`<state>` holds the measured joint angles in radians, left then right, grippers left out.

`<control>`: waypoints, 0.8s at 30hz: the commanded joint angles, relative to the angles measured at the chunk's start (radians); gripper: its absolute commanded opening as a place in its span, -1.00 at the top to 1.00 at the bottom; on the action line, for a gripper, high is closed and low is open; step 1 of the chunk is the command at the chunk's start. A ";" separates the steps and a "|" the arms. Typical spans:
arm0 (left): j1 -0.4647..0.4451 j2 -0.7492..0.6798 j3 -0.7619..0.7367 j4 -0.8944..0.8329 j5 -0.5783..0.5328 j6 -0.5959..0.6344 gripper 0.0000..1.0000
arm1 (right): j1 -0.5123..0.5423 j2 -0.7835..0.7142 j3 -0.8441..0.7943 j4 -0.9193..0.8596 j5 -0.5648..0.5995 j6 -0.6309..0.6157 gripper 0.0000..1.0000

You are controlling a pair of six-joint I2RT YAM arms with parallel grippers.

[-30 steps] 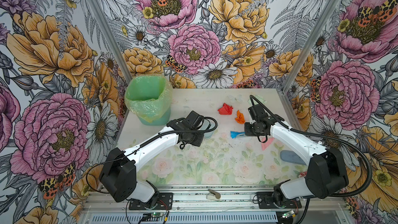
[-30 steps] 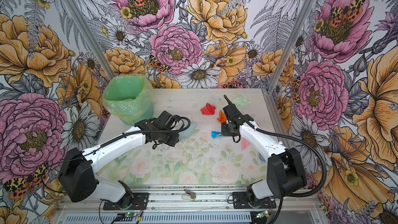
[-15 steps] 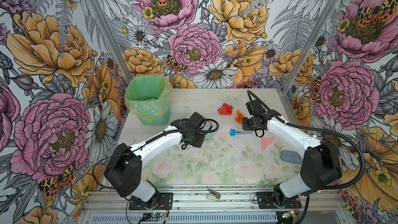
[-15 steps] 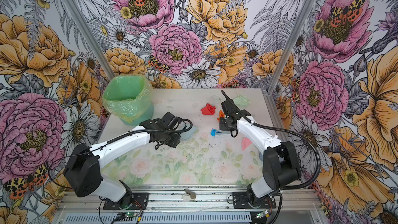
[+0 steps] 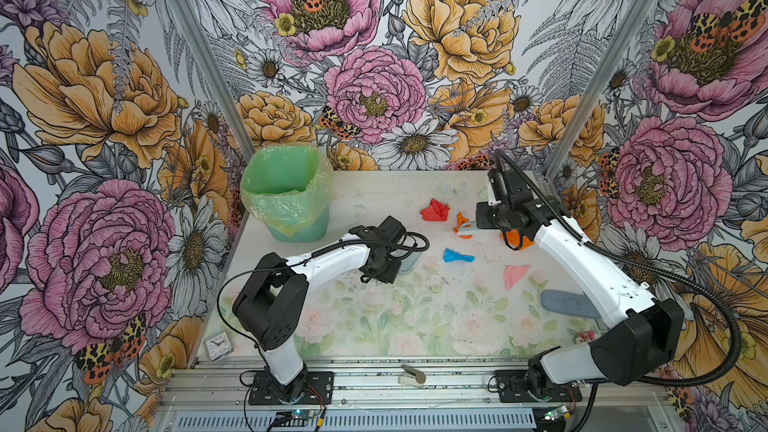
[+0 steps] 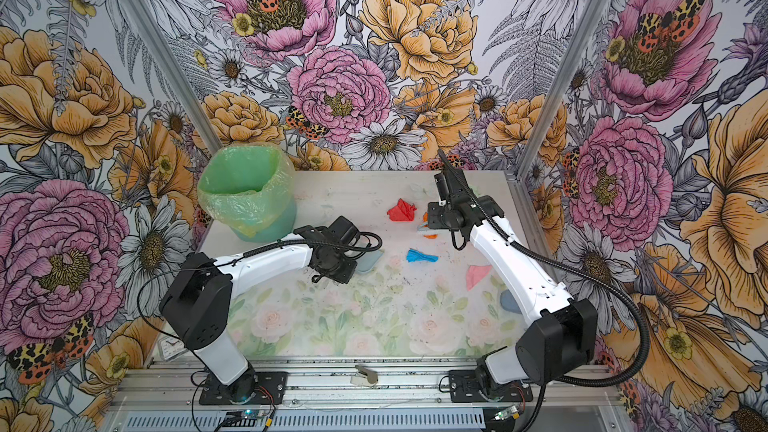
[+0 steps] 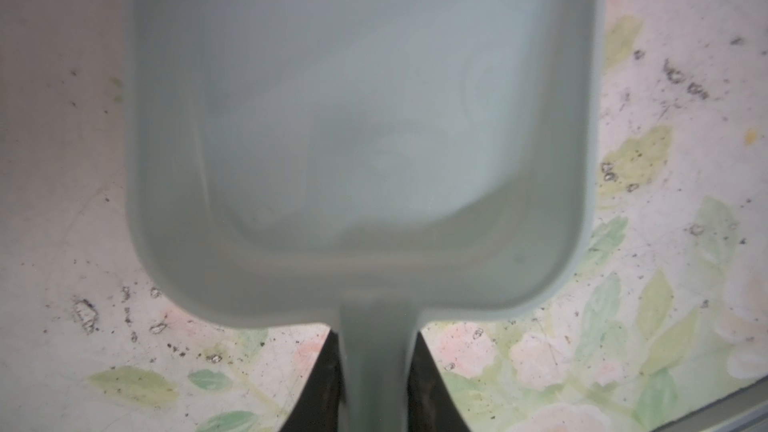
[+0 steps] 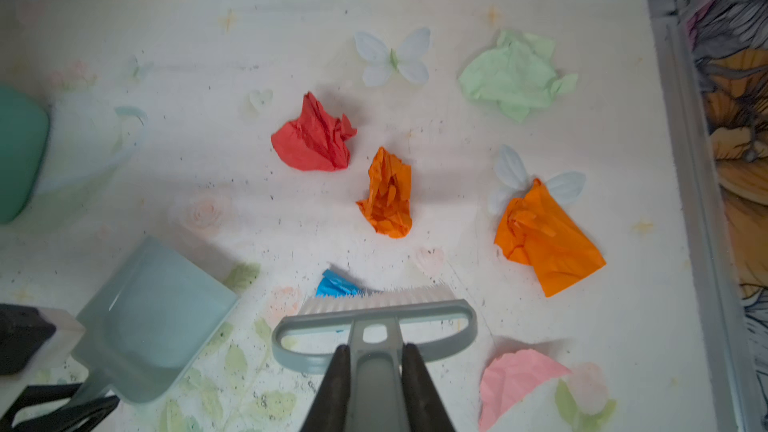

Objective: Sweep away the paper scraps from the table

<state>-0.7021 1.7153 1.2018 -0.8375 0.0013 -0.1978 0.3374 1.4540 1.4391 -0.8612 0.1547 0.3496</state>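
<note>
On the table (image 5: 374, 326) lie paper scraps: red (image 5: 434, 210), a small orange one (image 5: 460, 220), blue (image 5: 457, 255) and pink (image 5: 515, 275). A larger orange scrap (image 8: 548, 238) and a pale green one (image 8: 515, 74) show in the right wrist view. My right gripper (image 8: 374, 357) is shut on the handle of the grey-blue brush (image 8: 374, 313). Its white bristles hide one end of the blue scrap (image 8: 334, 284). From above, the brush head (image 5: 465, 228) sits beside the small orange scrap. My left gripper (image 7: 376, 351) is shut on the handle of the dustpan (image 7: 361, 118), which is empty and left of the blue scrap.
A bin with a green liner (image 5: 286, 193) stands at the back left corner. A grey-blue oblong thing (image 5: 569, 303) lies at the front right, partly under the right arm. Aluminium framing (image 8: 681, 118) edges the table on the right. Dark specks dot the middle.
The right arm has carried the brush a little toward the back, from near the blue scrap to the small orange one. The left arm with the dustpan has come down a little toward the table.
</note>
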 commanded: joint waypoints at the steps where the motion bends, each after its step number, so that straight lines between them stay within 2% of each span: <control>1: 0.006 0.010 0.035 0.008 -0.028 0.020 0.80 | -0.016 0.080 0.078 0.120 0.152 0.011 1.00; 5: 0.009 0.026 0.041 0.008 -0.037 0.021 0.82 | -0.030 0.199 0.162 0.227 0.205 0.064 1.00; 14: 0.016 0.066 0.070 0.010 -0.039 0.026 0.82 | -0.032 0.406 0.253 0.414 0.177 0.182 1.00; 24: 0.022 0.096 0.084 0.020 -0.033 0.026 0.83 | 0.022 0.510 0.281 0.430 0.114 0.191 1.00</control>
<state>-0.6888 1.8084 1.2644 -0.8371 -0.0154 -0.1825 0.3286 1.9610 1.6962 -0.4686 0.2829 0.5343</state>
